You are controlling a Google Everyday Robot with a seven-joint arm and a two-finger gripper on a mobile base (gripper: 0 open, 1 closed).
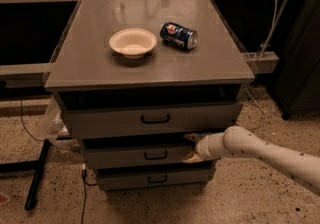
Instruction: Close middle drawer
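Observation:
The middle drawer [120, 157] is the second of three grey fronts in the cabinet, with a small black bar handle [155, 155]. It stands partly out of the cabinet, with a dark gap above its front. My gripper [190, 148], cream-coloured on a white arm [260, 150] coming from the lower right, is against the right end of this drawer's front. Its two fingers are spread apart, one above the other, and hold nothing.
The top drawer [110, 120] is out a little, with a dark gap over it. The bottom drawer [130, 179] sits below. A cream bowl [132, 43] and a blue can [178, 35] lie on the cabinet top. A black stand leg [37, 173] and cables are at the left on the floor.

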